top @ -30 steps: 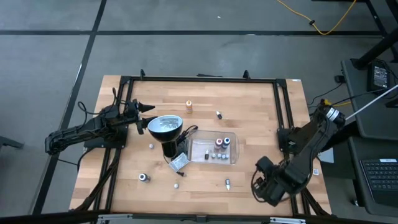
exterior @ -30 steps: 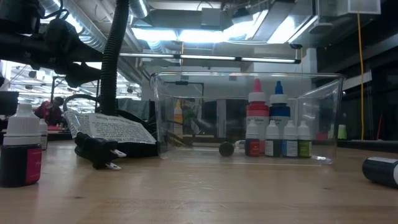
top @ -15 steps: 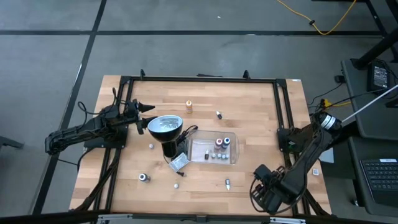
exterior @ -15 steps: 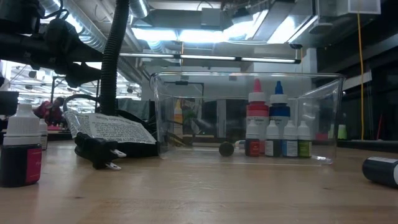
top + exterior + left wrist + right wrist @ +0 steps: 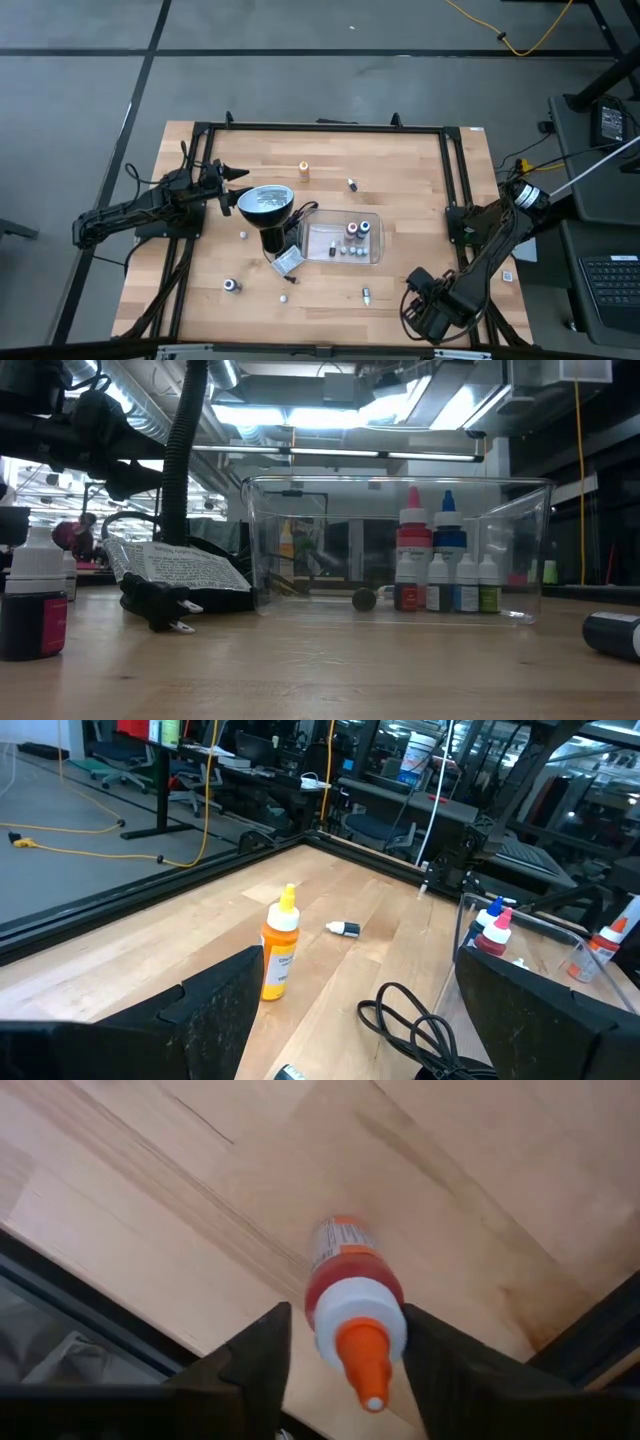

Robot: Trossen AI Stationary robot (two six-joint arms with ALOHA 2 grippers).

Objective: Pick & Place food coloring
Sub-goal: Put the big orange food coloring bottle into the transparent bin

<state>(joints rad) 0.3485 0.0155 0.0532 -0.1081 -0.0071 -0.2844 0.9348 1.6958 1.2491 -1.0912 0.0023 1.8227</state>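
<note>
Nearby, lamp (image 5: 266, 207) beside clear tray (image 5: 372, 255); right hand (image 5: 340, 1355) straddling red bottle (image 5: 350, 1295), grip unclear; left hand (image 5: 350, 1010) open

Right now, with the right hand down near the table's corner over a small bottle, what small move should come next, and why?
Probably finish closing the right hand on the red bottle. In the right wrist view the bottle stands upright on the wood, orange tip toward the camera, between the two fingers, with gaps visible on both sides, so it does not look gripped yet. Lifting can follow.
</note>
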